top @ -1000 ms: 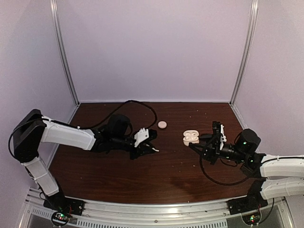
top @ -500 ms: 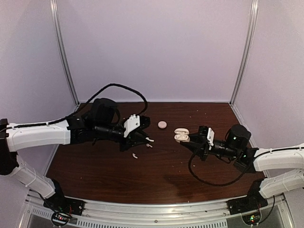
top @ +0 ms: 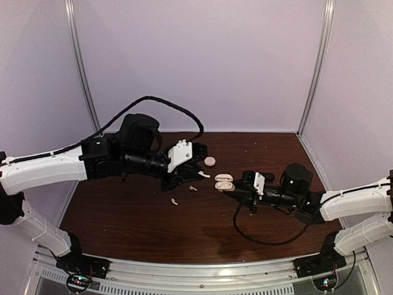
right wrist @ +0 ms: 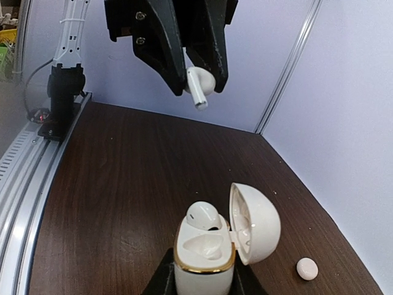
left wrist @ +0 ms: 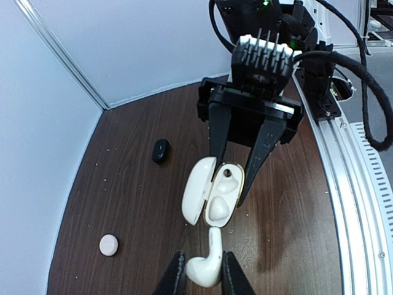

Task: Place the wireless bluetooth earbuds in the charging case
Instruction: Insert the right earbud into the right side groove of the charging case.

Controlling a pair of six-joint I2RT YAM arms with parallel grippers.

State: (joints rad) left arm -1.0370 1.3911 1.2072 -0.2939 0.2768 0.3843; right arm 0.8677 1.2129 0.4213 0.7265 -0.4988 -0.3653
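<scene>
Hemmed case mouth
The charging case [right wrist: 206,252] is flanked by its raised lid [right wrist: 255,221] and the right gripper [right wrist: 202,279]; open air is left toward the earbud [right wrist: 199,80] in the left gripper [right wrist: 199,88].

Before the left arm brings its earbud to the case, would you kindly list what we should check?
1. The left gripper is shut on the held earbud: ok.
2. The right gripper clamps the charging case: ok.
3. The lid is open: ok.
4. There is a free slot beside the seated earbud: ok.
5. The stem of the held earbud lines up with the free slot: cannot tell.
</scene>
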